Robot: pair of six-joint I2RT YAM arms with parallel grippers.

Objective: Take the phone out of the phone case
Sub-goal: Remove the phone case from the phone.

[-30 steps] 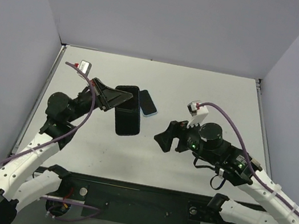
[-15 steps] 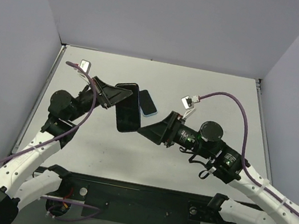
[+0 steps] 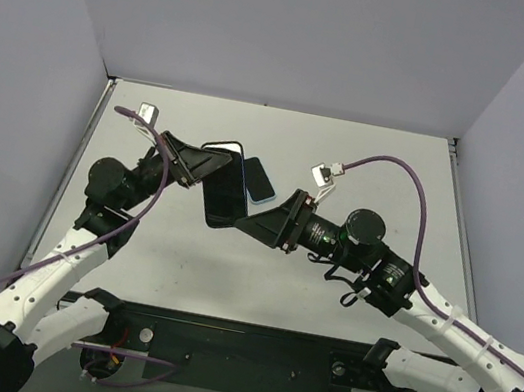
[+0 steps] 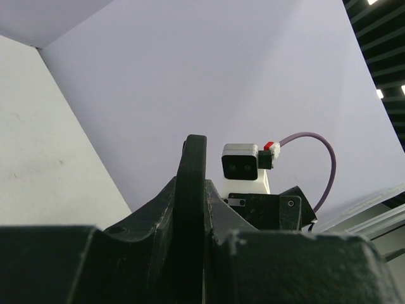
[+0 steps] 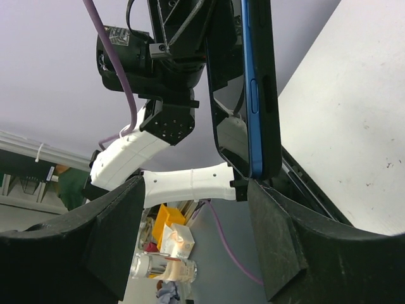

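Left end effector [image 3: 204, 168] is pinching the phone [image 3: 225, 198], holding it up off the bench [image 3: 369, 164]. It's showing a black face w/ blue edge. Right end effector [image 3: 249, 222] is sitting spread round its lower end.

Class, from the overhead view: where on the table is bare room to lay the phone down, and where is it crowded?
Bare: the far strip of table along the back wall, and the near patch between the two forearms. Crowded: the middle, where the left gripper holds the cased phone and the right gripper sits right against it.
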